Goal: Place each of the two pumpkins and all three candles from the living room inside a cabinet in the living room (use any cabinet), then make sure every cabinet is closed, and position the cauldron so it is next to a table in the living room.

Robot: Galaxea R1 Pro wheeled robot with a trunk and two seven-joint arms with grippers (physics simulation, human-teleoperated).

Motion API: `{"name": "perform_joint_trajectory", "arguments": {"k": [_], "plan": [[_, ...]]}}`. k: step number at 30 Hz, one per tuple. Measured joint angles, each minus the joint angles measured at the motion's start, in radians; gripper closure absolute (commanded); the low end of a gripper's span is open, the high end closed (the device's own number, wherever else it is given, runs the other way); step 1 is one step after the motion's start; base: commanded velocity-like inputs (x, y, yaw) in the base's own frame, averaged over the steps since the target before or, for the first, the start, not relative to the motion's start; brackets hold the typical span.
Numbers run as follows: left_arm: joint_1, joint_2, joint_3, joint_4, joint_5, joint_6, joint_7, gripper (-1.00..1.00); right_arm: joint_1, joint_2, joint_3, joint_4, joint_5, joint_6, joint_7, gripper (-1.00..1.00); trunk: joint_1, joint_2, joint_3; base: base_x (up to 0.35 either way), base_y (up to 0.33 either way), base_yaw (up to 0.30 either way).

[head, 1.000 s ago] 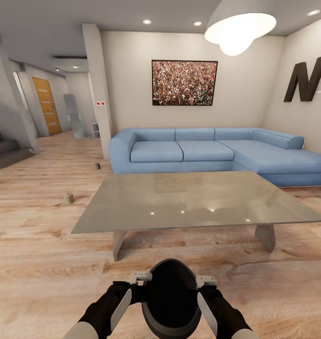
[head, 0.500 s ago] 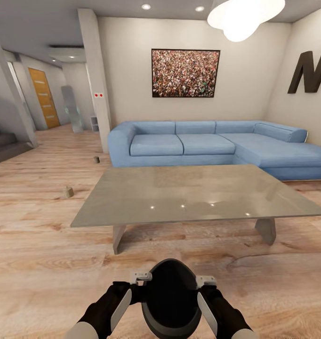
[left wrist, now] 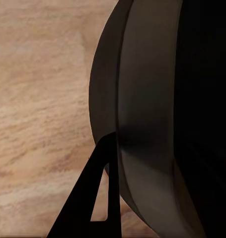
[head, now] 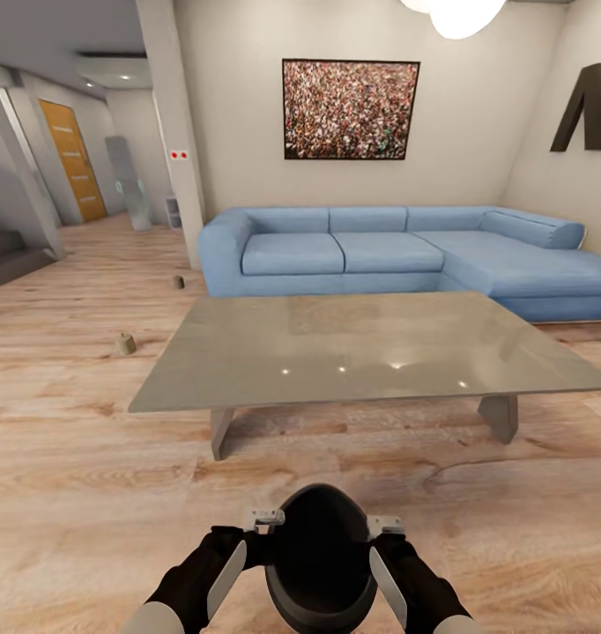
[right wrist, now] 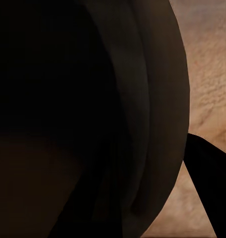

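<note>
Centrally, a black cauldron (head: 321, 553) sat low between the two arms, its dark opening facing up. The left pincer (head: 263, 519) pressed against one side of its rim and the right pincer (head: 385, 526) against the other, each grasping it; in the left wrist view one dark finger (left wrist: 95, 198) lay against the cauldron's curved wall (left wrist: 142, 109). Beyond both pincers stood the glossy grey tabletop (head: 371, 348) on the wooden floor (head: 71, 475). Two small tan candles (head: 126, 343) (head: 178, 282) stood on the floor, out past the left pincer and beside the tabletop's far-left corner. Farther off was a blue sofa (head: 380, 255).
</note>
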Motion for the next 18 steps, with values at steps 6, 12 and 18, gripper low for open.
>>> {"name": "perform_joint_trajectory", "arguments": {"k": [6,12,18], "plan": [[0.000,0.000,0.000,-0.002,0.000,0.000,0.000,1.00,0.000,0.000,0.000,-0.002,0.000,0.001,0.000,1.00,0.001,-0.001,-0.012,0.000,0.000,0.000],[0.000,0.000,-0.001,-0.001,0.001,0.000,0.001,1.00,0.000,0.000,0.000,-0.002,0.000,0.001,0.000,1.00,0.001,-0.001,-0.012,0.133,0.000,0.000],[0.000,0.000,-0.001,-0.001,0.002,0.000,0.001,1.00,0.000,0.000,0.000,-0.002,0.000,0.001,0.000,1.00,0.001,-0.001,-0.012,0.310,0.000,0.000]]}}
